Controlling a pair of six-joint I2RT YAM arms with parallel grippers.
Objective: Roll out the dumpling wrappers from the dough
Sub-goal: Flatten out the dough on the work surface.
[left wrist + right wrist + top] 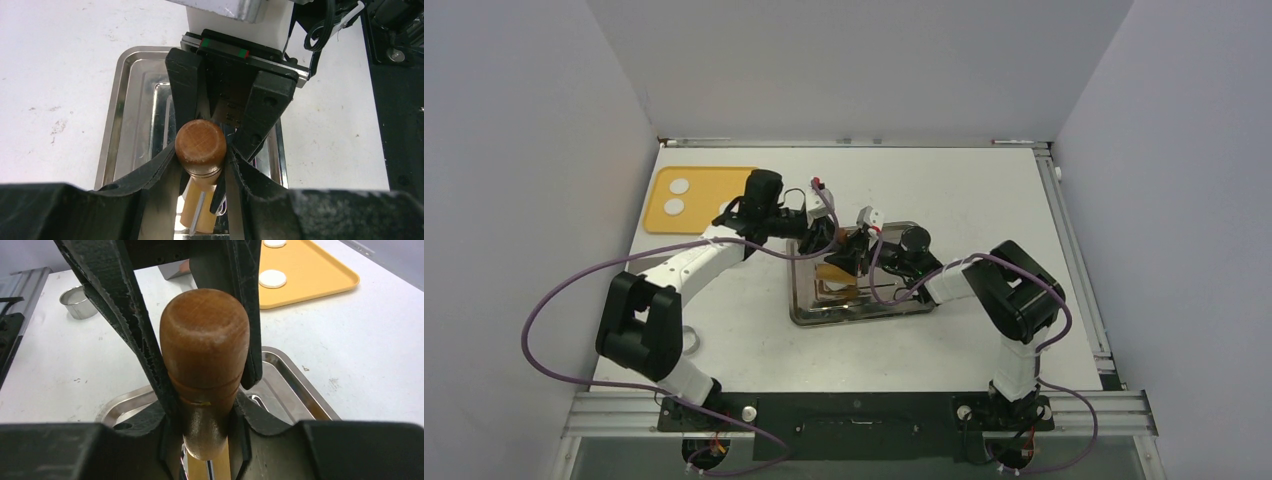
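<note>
Both grippers face each other over a metal tray (120, 100), forearms angled inward from bent elbows. Left gripper (201, 165) is clamped on one wooden handle of the rolling pin (200, 140); right gripper (205, 405) pinches the same handle. The pin stands steeply tilted between them, over the tray. Farther off, beyond the left gripper, three dough pieces (681, 185) sit on a yellow tray (724, 180).

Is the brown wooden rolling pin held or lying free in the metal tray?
Held: left gripper and right gripper both clamp the same rolling pin handle.
</note>
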